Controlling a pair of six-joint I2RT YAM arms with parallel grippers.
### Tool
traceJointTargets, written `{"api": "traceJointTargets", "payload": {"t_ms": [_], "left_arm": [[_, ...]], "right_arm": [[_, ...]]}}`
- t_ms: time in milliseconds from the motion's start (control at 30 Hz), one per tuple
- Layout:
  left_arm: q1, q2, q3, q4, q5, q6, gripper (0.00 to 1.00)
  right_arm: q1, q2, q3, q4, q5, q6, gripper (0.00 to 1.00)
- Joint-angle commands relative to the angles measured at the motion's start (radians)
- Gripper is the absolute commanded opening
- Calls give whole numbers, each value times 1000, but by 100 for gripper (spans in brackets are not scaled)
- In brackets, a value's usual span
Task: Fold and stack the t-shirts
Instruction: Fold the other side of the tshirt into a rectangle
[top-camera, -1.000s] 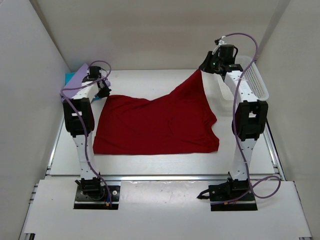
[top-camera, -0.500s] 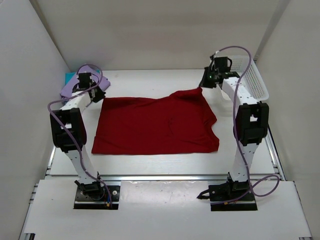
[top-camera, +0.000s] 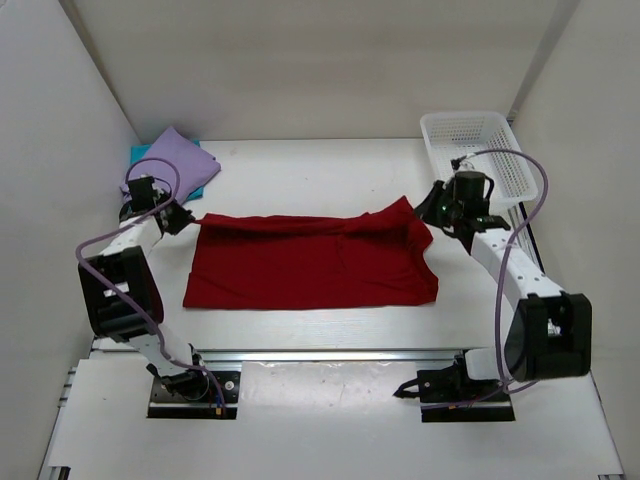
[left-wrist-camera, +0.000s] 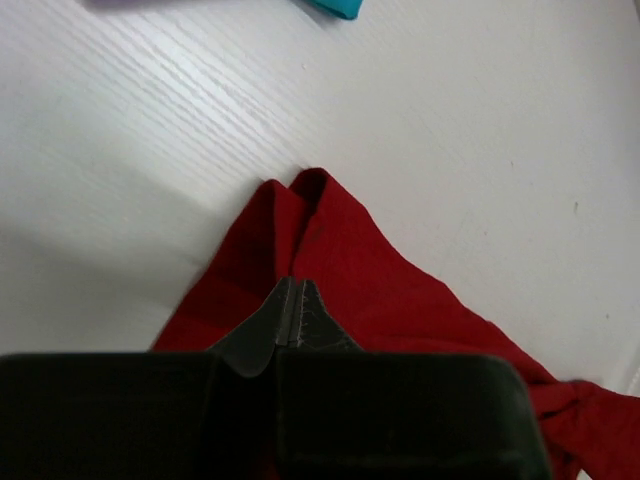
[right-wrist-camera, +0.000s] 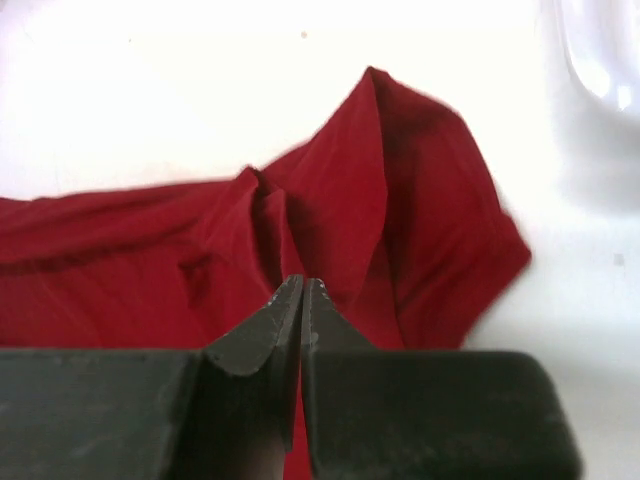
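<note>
Draws the far edge of the dark red t-shirt (top-camera: 310, 265) down and toward the near side, starting the first fold.
Lowers the far right corner from a second ago's height beside the white basket (top-camera: 470, 115) but keeps it above the table and slides the far left corner nearer too. Shortens the shirt into a shallower band with a ridge along its far side. Reads as a half-made fold, not yet laid flat. Keeps the left gripper (top-camera: 178, 217) clamped on the far left corner and the right gripper (top-camera: 432, 207) clamped on the far right corner, with red cloth bunching up into the closed tips in both wrist views. Leaves the shirt stretched between the two grippers at mid-table, well apart from the lavender t-shirt (top-camera: 172, 160) lying on the teal t-shirt (top-camera: 205, 186) at far left.
</note>
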Motion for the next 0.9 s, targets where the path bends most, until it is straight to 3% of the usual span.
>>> {"api": "traceJointTargets", "payload": {"t_ms": [0,333,600,867], "left_arm": [[20,-118,-60,59,57,-23,0],[69,-254,-223,111,126,-75,0],[75,-284,-266,122,132,-101,0],[147,-208,-422,163,151,-119,0]], "right_arm": [[-9,-112,-101,82,26,27,0],[-42,-406,-389,92,46,48,0],[-84,-481,-532,92,9,73,0],[-90,-535,-682,148,34,111,0]]}}
